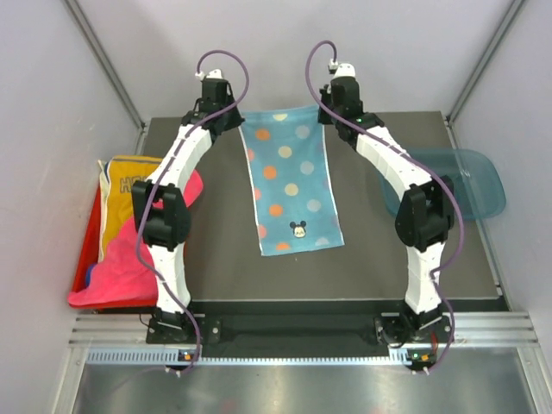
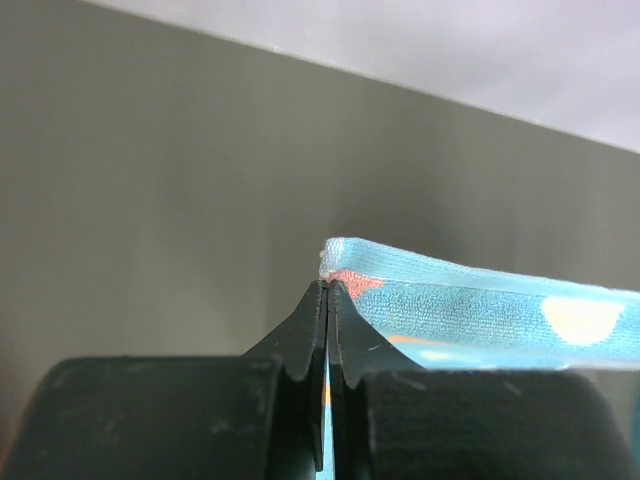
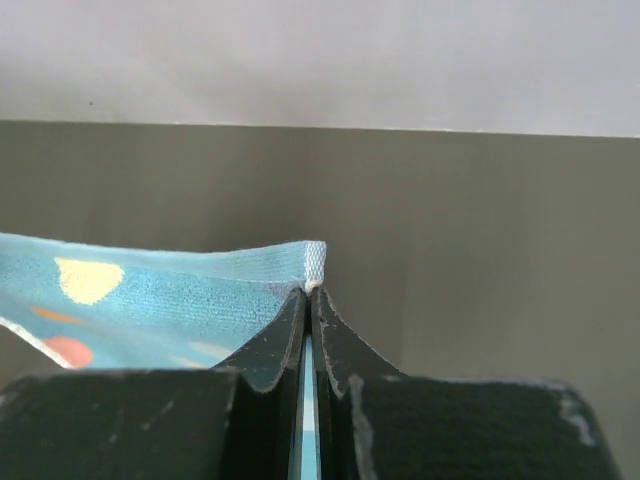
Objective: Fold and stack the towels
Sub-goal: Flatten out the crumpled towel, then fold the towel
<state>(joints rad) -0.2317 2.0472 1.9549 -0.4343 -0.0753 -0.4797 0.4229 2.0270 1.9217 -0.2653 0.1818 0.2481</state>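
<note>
A light blue towel with orange, pink and cream dots [image 1: 289, 181] is stretched over the middle of the table, its far edge lifted. My left gripper [image 1: 235, 121] is shut on its far left corner [image 2: 345, 262]. My right gripper [image 1: 330, 115] is shut on its far right corner [image 3: 312, 262]. The near end of the towel lies on the table. A yellow towel [image 1: 128, 197] and a hot pink towel [image 1: 121, 274] lie heaped at the left. Other towels are out of view.
A red tray [image 1: 86, 259] holds the heap at the table's left edge. A translucent teal bin [image 1: 470, 181] sits at the right edge. Grey walls stand close behind and to both sides of the dark table [image 1: 371, 250].
</note>
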